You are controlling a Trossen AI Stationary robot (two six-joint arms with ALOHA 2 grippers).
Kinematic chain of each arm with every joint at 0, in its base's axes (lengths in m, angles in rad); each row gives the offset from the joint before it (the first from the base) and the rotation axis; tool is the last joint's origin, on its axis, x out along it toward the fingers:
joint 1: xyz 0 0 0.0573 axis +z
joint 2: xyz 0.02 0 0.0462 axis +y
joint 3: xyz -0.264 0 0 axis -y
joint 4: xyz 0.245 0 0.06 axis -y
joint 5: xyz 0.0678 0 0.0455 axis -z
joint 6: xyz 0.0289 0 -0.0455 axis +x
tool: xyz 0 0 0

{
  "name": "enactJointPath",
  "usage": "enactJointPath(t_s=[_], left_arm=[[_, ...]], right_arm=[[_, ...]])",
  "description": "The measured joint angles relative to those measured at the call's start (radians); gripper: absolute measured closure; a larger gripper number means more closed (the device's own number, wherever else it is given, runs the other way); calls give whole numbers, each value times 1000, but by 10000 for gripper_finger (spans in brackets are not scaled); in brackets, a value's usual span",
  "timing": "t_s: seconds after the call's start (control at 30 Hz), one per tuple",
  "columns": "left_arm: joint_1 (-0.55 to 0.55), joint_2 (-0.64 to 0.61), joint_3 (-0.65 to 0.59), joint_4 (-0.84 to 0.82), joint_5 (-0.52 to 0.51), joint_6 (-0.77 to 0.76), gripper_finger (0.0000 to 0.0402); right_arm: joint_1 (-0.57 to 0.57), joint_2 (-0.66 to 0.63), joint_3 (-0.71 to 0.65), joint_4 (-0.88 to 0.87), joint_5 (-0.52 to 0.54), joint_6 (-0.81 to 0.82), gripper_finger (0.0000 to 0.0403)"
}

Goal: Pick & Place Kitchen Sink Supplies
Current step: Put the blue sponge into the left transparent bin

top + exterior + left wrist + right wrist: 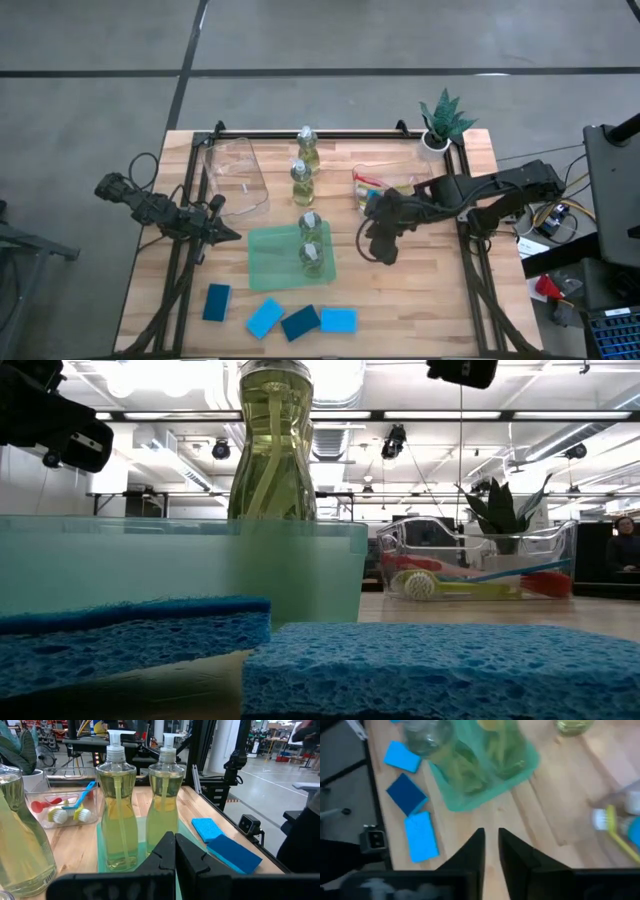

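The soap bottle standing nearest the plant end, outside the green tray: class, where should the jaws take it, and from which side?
Probably at the narrow waist of that bottle, jaws level and approaching from the open table side. It stands upright; the pump cap on top leaves little to hold from above. Another bottle stands close in front of it, so come in across the row, not along it.

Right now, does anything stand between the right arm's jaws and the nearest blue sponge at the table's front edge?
Nothing visible does. Only bare tabletop lies between the right arm's jaws and the nearest sponge. The green tray stands to the side, off that path.
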Motion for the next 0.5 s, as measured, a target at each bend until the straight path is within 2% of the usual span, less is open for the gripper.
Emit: enactJointPath(t_s=[0.13,0.27,0.37,0.5], left_arm=[[0,0,0,0,0,0,401],[0,0,0,0,0,0,401],[0,0,0,0,0,0,401],[0,0,0,0,0,0,401]], right_arm=[[71,40,0,83,10,-10,389],[132,98,0,120,60,0,394],[166,144,-2,85,101,90,394],[224,171,-1,123,123,194,394]])
